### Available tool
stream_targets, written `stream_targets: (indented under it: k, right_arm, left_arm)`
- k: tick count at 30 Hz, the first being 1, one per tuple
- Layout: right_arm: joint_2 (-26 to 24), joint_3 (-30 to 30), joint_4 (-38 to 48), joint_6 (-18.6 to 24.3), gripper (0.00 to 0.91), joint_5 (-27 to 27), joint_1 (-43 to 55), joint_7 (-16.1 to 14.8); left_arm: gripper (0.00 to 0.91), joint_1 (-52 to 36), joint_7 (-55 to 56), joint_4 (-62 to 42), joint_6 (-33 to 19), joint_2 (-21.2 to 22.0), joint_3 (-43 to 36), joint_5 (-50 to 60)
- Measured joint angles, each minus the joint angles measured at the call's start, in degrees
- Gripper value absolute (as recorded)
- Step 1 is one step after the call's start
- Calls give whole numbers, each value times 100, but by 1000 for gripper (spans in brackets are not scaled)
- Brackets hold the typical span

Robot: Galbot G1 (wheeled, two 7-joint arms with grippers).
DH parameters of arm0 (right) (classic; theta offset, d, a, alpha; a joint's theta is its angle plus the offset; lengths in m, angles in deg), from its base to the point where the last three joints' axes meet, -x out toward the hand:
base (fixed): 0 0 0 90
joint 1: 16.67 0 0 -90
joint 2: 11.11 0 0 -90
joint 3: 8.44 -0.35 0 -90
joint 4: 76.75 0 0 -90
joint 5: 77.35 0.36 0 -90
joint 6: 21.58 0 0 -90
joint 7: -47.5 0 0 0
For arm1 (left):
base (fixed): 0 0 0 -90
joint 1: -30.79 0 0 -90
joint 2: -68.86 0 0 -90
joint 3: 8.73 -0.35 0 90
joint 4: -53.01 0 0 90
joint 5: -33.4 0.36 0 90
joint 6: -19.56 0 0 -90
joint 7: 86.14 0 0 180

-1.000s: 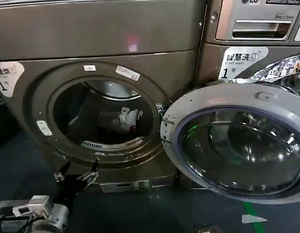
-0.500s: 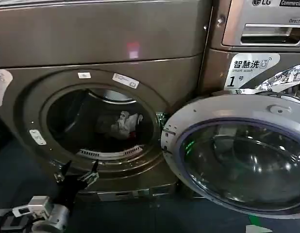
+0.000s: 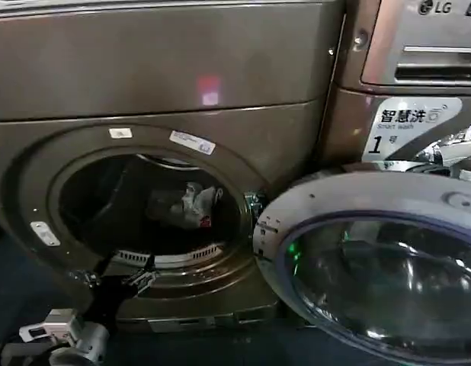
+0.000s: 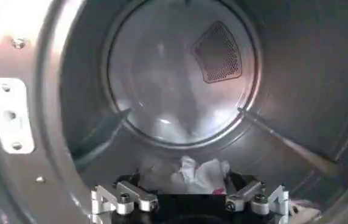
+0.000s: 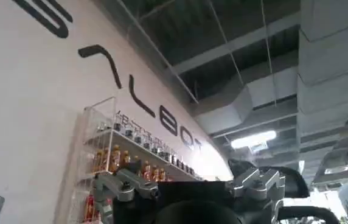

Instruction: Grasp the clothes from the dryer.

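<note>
The clothes (image 3: 191, 206) lie inside the dryer (image 3: 159, 91), toward the back of its drum. Its door (image 3: 373, 259) hangs swung open to the right, before the neighbouring machine (image 3: 411, 76). The left gripper (image 3: 117, 278), fingers spread, sits low before the porthole's lower rim.

I see second machine (image 3: 407, 84) at right, Smart wash sticker (image 3: 407, 126); shelf of bottles (image 5: 131, 155) on white wall (image 5: 34, 122).
</note>
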Motion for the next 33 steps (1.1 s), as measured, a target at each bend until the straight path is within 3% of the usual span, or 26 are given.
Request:
stream_targets:
  k: [17,33]
  right_arm:
    - [77,-143,-123,-191,907,-149,-111,16]
    - [143,-657,-93,-311,907,-220,-428,32]
  left_arm:
    - [907,-354,0,-329,-217,-219,-115,-81]
    - [907,-2727,270,-2476,-490,-506,-772,-289]
